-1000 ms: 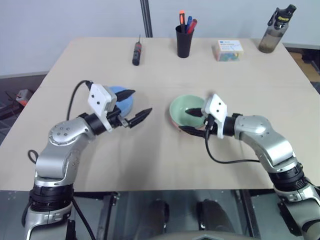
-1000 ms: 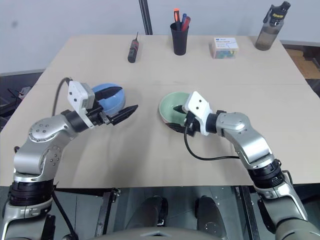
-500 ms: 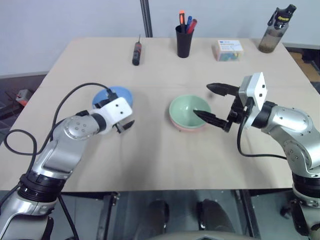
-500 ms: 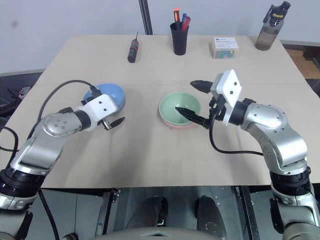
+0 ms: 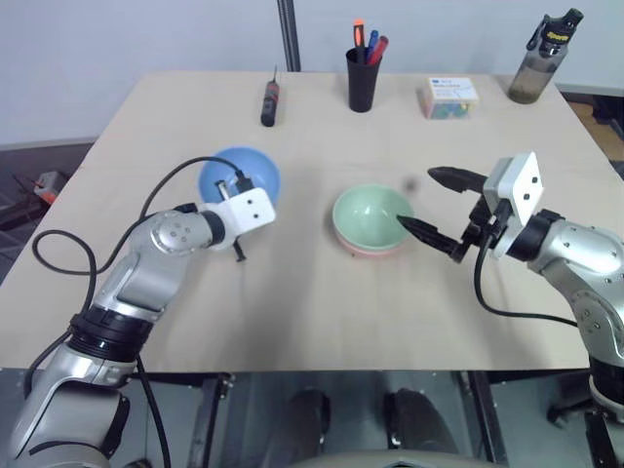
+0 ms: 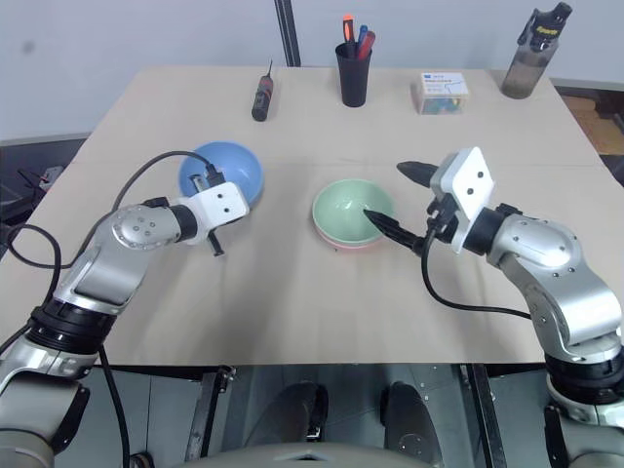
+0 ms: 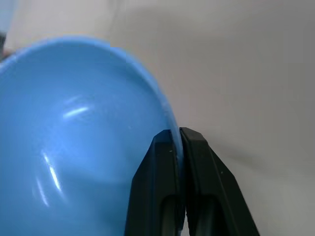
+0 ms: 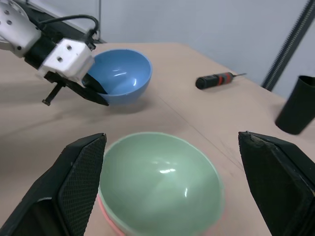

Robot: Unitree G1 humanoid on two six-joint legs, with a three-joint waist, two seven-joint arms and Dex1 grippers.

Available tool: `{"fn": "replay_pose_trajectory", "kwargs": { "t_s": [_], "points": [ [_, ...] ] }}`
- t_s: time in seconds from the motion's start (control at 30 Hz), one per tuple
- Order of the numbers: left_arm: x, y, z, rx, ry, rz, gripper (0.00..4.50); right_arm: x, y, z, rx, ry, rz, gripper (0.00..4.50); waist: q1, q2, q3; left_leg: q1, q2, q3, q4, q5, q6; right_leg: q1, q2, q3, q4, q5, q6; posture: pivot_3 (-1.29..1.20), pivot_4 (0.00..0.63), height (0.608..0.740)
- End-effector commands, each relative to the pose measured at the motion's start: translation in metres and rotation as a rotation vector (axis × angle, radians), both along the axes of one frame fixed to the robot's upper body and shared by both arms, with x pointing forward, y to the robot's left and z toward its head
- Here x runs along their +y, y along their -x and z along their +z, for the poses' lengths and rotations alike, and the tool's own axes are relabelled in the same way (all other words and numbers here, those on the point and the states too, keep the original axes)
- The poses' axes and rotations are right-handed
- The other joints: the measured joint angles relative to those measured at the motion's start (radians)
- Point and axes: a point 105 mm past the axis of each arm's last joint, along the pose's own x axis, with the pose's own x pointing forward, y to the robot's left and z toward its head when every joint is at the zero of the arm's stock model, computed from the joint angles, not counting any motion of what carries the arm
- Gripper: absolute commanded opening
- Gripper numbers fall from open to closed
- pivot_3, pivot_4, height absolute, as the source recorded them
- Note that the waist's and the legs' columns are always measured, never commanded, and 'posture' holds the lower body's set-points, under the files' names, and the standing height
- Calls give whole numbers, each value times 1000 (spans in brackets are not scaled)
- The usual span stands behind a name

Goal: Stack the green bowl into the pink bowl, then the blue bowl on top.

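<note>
Green bowl [image 5: 372,216] already sits nested in the pink bowl [image 5: 370,250], mid-table, so your step in hand is the blue bowl [image 5: 239,178]. It looks tipped up on the left side of the table, well apart from the stack. Your left gripper [image 7: 178,140] has its jaws pinched shut on the blue bowl's rim, one finger inside, one outside. That's a thin edge grip, so lift slowly and level the bowl out; a fast swing could let it pivot or slip. Carry it across to the stack, centre it over the green bowl, lower until it seats, then release.

Your right gripper [image 5: 441,209] is spread wide, holding nothing, hovering just beside the stack on its right. Its lower finger [image 5: 425,235] reaches near the green bowl's rim; can't tell if it touches. Pull that arm clear so it doesn't nudge the stack or block the drop.
</note>
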Motion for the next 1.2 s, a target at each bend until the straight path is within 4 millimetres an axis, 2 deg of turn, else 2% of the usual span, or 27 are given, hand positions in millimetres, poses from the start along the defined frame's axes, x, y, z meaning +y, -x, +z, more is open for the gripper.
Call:
{"fn": "replay_pose_trajectory", "kwargs": {
  "t_s": [0.03,0.13,0.2,0.3,0.4,0.43,0.47,0.57,0.63,0.67,0.77,0.83,0.9,1.03,1.07,1.1,1.2],
  "points": [
    [-37,12,60,-106,115,-207,26,-15,10,11,-64,-2,-63,4500,0,-1,0,0,0,0,1,0,0,0,0,0,0,0,0,0,150,740],
    [-75,34,72,-10,177,-454,26,-40,26,-4,-5,7,-141,4500,12,-1,0,-2,0,-1,2,0,1,0,0,-2,0,0,0,0,150,740],
    [-87,47,67,49,166,-577,26,-51,33,-10,18,10,-185,4500,12,0,0,-2,-1,0,3,-1,2,0,0,-1,0,0,0,0,150,740],
    [-94,57,61,104,147,-691,26,-58,40,-15,29,32,-223,4500,-6,0,0,0,-1,3,3,-1,2,1,1,3,1,0,0,0,150,740],
    [-104,50,52,125,120,-751,26,-59,40,-18,33,29,-247,4500,-9,0,0,5,0,4,4,-3,6,3,2,4,3,0,0,0,150,740],
    [-108,47,50,120,116,-767,740,-57,40,-20,38,28,-242,4500,-3,0,0,6,3,3,4,-4,6,4,4,4,3,0,0,0,150,740],
    [-110,45,49,115,111,-777,862,-55,40,-20,40,25,-238,4500,-1,0,0,6,3,2,6,-4,6,5,4,3,3,0,0,0,150,740],
    [-115,38,54,52,126,-766,2021,-52,39,-23,53,26,-227,4500,-2,0,0,4,1,2,6,-4,6,5,3,3,2,0,0,0,150,740],
    [-114,30,66,-4,207,-712,2710,-50,36,-28,74,16,-235,4500,-4,0,0,3,0,2,6,-3,5,4,3,3,1,0,0,0,150,740],
    [-112,27,70,-9,241,-686,2877,-48,35,-29,78,13,-228,4500,-4,0,0,2,0,2,6,-3,5,4,3,3,1,0,0,0,150,740],
    [-97,22,80,-41,371,-616,2877,-43,35,-34,83,44,-186,4500,-6,0,0,2,1,2,6,-3,5,4,3,2,1,0,0,0,150,740],
    [-74,14,77,-86,390,-498,2877,-39,35,-36,94,51,-130,4500,-8,0,0,3,3,2,6,-3,5,4,3,3,1,0,0,0,150,740],
    [-45,14,61,-30,394,-401,2877,-45,32,-36,93,81,-111,4500,-13,1,0,4,3,2,6,-3,5,4,3,3,1,0,0,0,150,740],
    [-8,33,40,107,463,-323,3734,-58,30,-35,127,93,-88,4500,-9,0,0,4,4,2,5,-3,5,4,3,3,1,0,0,0,150,740],
    [-1,39,35,133,470,-304,4303,-60,31,-34,137,94,-75,4500,-4,0,0,4,4,2,5,-3,5,4,3,3,1,0,0,0,150,740],
    [4,44,33,157,485,-289,4429,-63,32,-33,145,93,-68,4500,-2,0,0,3,4,2,5,-3,5,4,3,3,1,0,0,0,150,740],
    [17,56,28,191,513,-243,4429,-73,35,-32,172,101,-63,4500,6,0,0,3,3,1,5,-4,6,4,1,1,0,0,0,0,150,740]
  ]
}}
